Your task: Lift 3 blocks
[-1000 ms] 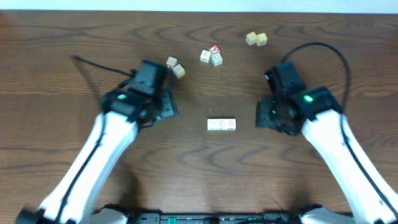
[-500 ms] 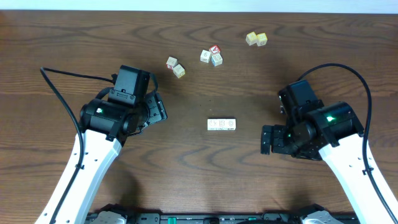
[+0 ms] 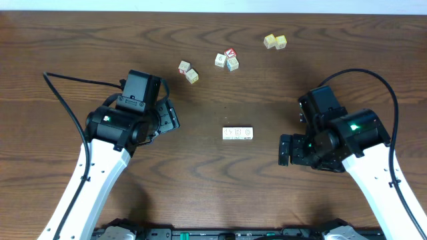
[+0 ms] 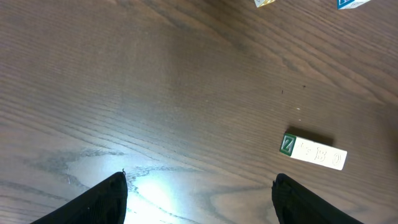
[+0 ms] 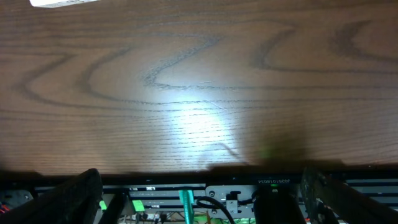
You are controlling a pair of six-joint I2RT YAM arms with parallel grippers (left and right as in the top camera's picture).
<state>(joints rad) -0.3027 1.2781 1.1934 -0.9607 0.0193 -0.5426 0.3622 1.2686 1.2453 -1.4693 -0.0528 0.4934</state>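
Observation:
The 3 blocks lie side by side in a tight whitish row on the wooden table, near its middle. The left wrist view shows the same row ahead and to the right, its near end face green-edged. My left gripper is open to the left of the row, well apart from it, with only bare wood between its fingers. My right gripper is open to the right of the row and nearer the front, touching nothing. In the right wrist view the right gripper hangs over the table top.
Further back lie a pair of cubes, a cluster with a red-topped cube and a pale yellow pair. A black cable trails from the left arm. The table's front edge and the robot's base electronics fill the right wrist view's bottom.
Both arms have drawn back from the row, the left arm to the left, the right arm rightward and toward the front. The right jaws opened wider. The blocks have stayed put.

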